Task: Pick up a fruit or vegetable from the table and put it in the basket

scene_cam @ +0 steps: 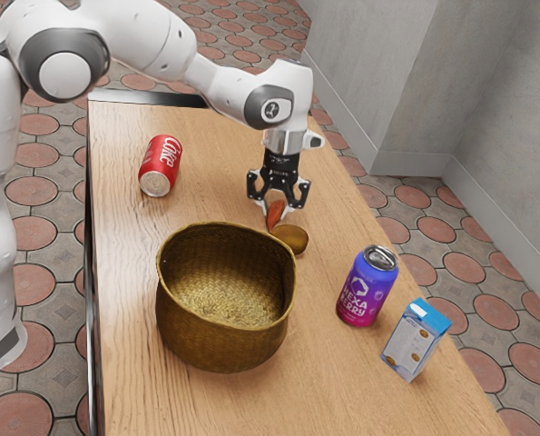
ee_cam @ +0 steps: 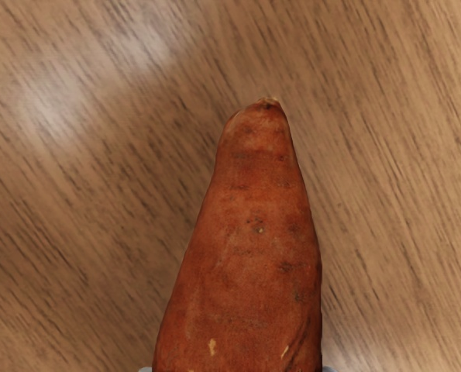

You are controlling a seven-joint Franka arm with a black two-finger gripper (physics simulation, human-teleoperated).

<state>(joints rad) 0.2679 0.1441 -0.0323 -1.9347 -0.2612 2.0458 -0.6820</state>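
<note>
Grips sweet potato (scene_cam: 275, 214) with black gripper (scene_cam: 277, 208), fingers parted only by its width.
Holds it low over the wooden table (scene_cam: 124, 300), in the exterior view at 1 o'clock from the woven basket (scene_cam: 220, 343), with a brown rounded item (scene_cam: 290, 240) just beside at 5 o'clock. Could clip the basket rim if carried toward 7 o'clock too low; could slip along the taper under a loose pinch.

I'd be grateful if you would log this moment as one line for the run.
gripper: down at sweet potato | grip: unclear | sweet potato: outside basket | placement: not yet done
</note>
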